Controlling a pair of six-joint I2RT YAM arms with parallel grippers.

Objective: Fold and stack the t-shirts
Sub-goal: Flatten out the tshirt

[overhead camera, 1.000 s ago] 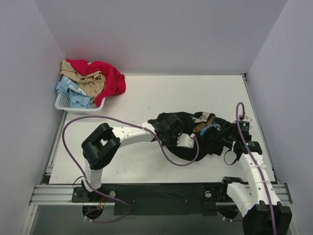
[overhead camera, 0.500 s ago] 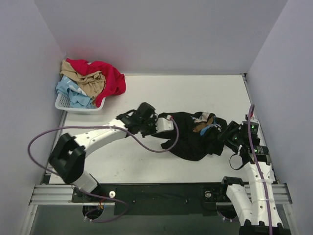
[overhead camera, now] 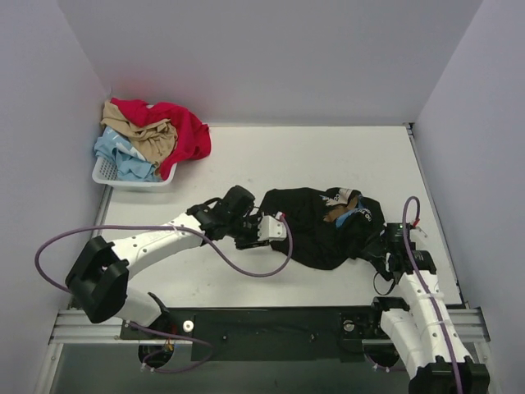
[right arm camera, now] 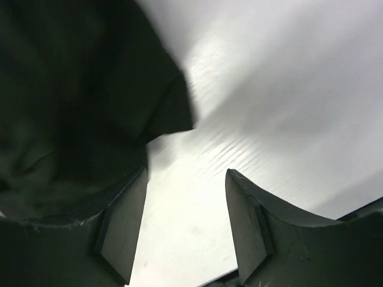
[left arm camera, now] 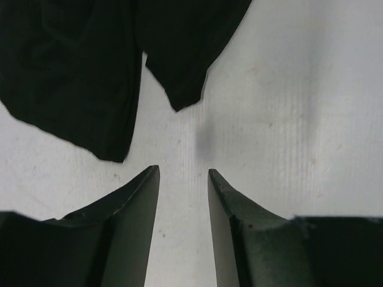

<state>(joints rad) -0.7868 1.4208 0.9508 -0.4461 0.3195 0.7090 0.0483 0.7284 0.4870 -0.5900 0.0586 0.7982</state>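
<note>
Left claw [left arm camera: 182, 170] has been pulled back to edge of black shirt [overhead camera: 316, 230]; it and right claw [right arm camera: 187, 172] are seen half-open, empty; nothing is folded yet, other shirts [overhead camera: 156, 135] left in basket [overhead camera: 108, 173].

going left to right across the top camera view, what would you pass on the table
white basket → left hand → black t-shirt → right hand

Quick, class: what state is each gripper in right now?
Left gripper: open, empty, just short of the black shirt.
Right gripper: open, empty, beside the black shirt's edge.
</note>
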